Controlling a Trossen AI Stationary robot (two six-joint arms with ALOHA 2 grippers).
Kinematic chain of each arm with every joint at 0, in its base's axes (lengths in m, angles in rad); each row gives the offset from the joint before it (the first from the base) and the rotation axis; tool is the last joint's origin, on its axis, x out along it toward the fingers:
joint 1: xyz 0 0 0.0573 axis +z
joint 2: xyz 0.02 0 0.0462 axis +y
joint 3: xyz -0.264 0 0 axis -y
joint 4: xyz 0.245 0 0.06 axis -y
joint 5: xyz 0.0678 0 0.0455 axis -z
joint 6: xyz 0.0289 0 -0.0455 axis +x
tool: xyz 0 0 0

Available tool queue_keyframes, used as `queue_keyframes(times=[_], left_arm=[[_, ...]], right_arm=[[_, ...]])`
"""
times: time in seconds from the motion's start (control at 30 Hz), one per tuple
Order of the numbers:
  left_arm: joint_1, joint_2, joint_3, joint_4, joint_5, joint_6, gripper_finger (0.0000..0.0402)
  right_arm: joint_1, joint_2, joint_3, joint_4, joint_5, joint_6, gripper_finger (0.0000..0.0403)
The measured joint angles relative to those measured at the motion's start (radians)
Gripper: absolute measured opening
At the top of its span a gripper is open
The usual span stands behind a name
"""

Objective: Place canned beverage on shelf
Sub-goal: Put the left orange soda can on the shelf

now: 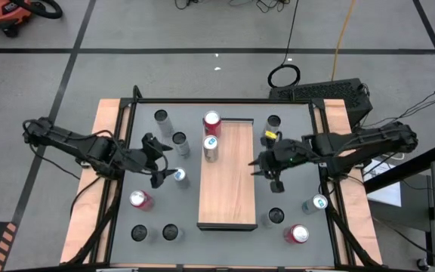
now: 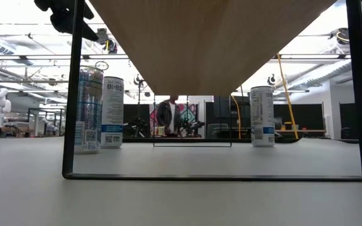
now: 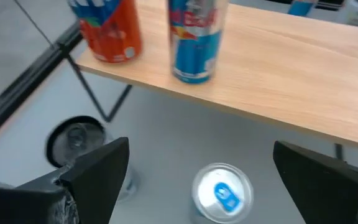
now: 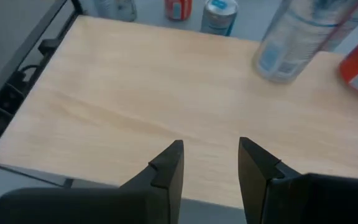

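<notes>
Looking down from above, you see the shelf as a long wood board in the middle of the grey table, its long axis running from 12 to 6 o'clock. Two cans already stand at its 12 o'clock end, a red can and a blue-and-silver can. The left gripper, jaws spread wide and empty, hangs just beside the silver can with blue tab, which stands upright on the table at the shelf's 9 o'clock side. I judge this arm is nearer. The right gripper, jaws narrow and holding nothing, waits at the shelf's 3 o'clock edge. Behind the table, a person stands far off.
</notes>
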Motion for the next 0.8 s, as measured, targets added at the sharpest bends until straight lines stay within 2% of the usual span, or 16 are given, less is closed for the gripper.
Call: queue_keyframes(times=[0.13, 0.43, 0.6, 0.8], left_arm=[[-0.036, 0.001, 0.000, -0.002, 0.001, -0.033, 0.0396], [-0.091, 0.008, 0.000, -0.021, 0.003, -0.061, 0.0396], [-0.137, 0.008, 0.000, -0.021, 0.046, -0.008, 0.0396], [-0.212, 0.008, 0.000, -0.021, 0.051, 0.027, 0.0396]], right_arm=[[0.036, 0.000, -0.069, 0.113, 0.035, -0.009, 0.0089], [0.052, 0.000, -0.166, 0.378, 0.036, -0.045, 0.0089], [0.054, 0.000, -0.171, 0.410, 0.036, -0.053, 0.0089], [0.074, 0.000, -0.171, 0.413, 0.033, -0.045, 0.0089]])
